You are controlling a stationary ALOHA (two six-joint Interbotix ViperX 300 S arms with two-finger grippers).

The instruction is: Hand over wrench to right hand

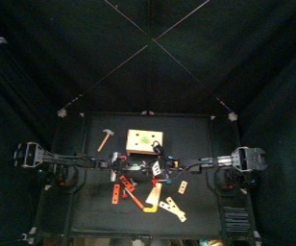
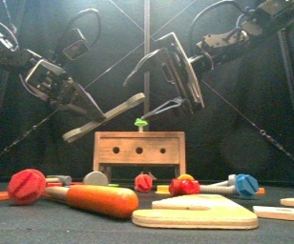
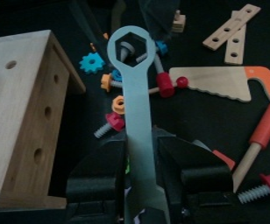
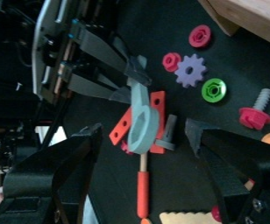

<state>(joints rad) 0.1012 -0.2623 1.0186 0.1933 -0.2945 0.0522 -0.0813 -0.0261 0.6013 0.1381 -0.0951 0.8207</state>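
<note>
Black table (image 1: 93, 207) strewn with toys | left jaws (image 3: 144, 179) grip wrench (image 3: 138, 96) in front of wooden box (image 2: 139, 151) | right jaws (image 4: 149, 162) wide open, empty

one pale wooden wrench (image 3: 135, 114) with a hexagonal ring end, up the middle of the frame. one light wooden box with round holes (image 3: 20, 114) at left. one wooden saw with an orange handle (image 3: 225, 83) at right. two holed wooden strips (image 3: 231, 28) upper right. two black gripper fingers.
</note>
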